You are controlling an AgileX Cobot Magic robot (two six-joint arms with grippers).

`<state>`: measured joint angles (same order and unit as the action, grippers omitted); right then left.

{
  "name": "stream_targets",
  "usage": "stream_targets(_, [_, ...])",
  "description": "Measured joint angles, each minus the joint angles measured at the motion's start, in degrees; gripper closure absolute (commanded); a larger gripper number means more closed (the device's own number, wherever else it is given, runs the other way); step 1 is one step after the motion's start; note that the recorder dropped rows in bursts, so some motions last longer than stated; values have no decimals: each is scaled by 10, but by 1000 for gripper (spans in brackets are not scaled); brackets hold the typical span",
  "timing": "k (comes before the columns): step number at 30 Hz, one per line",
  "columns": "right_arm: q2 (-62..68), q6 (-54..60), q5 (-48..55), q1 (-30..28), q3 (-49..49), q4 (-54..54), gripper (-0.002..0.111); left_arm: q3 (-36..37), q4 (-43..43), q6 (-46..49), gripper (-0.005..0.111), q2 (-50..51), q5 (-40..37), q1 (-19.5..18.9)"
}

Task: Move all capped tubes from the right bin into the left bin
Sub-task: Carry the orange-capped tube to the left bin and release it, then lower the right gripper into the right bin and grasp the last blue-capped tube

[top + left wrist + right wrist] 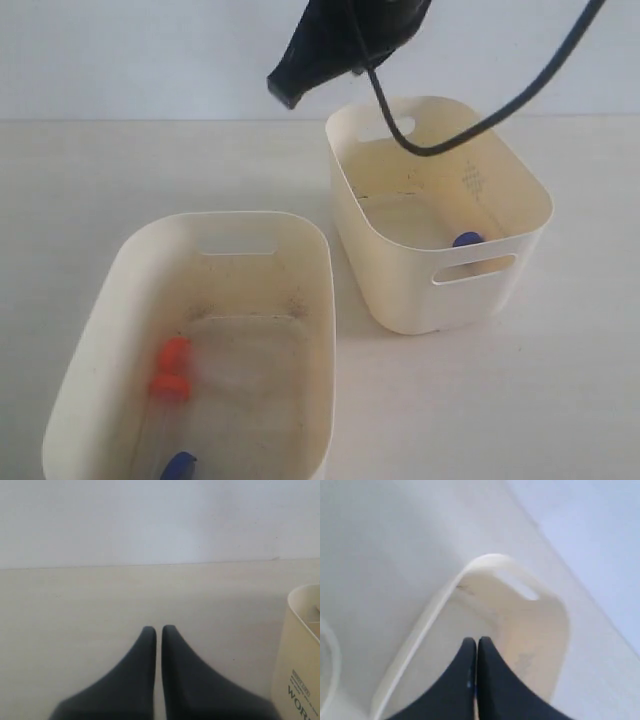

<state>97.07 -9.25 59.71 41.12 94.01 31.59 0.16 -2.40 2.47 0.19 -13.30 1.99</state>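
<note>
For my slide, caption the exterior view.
One blue-capped tube in the right bin; three capped tubes in the left bin.

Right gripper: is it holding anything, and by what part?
Nothing. The right gripper is shut and empty above the right bin; a blue-capped tube lies in that bin.

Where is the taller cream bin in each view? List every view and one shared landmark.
Exterior view: the right bin stands right of centre, beside the left bin.
Left wrist view: a cream bin corner shows at the edge; which bin is unclear.
Right wrist view: it fills the middle, past the shut jaws of the right gripper.
Shared landmark: the right gripper, above this bin in the exterior view too.
</note>
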Motion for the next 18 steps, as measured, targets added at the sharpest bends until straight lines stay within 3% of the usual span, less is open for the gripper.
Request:
stream_targets(3, [12, -141, 26, -4, 1, 140, 108, 0, 0, 0, 102, 0, 0, 0])
stream_targets(6, [53, -164, 78, -29, 1, 157, 108, 0, 0, 0, 102, 0, 0, 0])
stream_targets(13, [152, -107, 99, -94, 1, 7, 108, 0, 0, 0, 102, 0, 0, 0])
stream_targets(18, [196, -94, 99, -104, 1, -48, 108, 0, 0, 0, 102, 0, 0, 0])
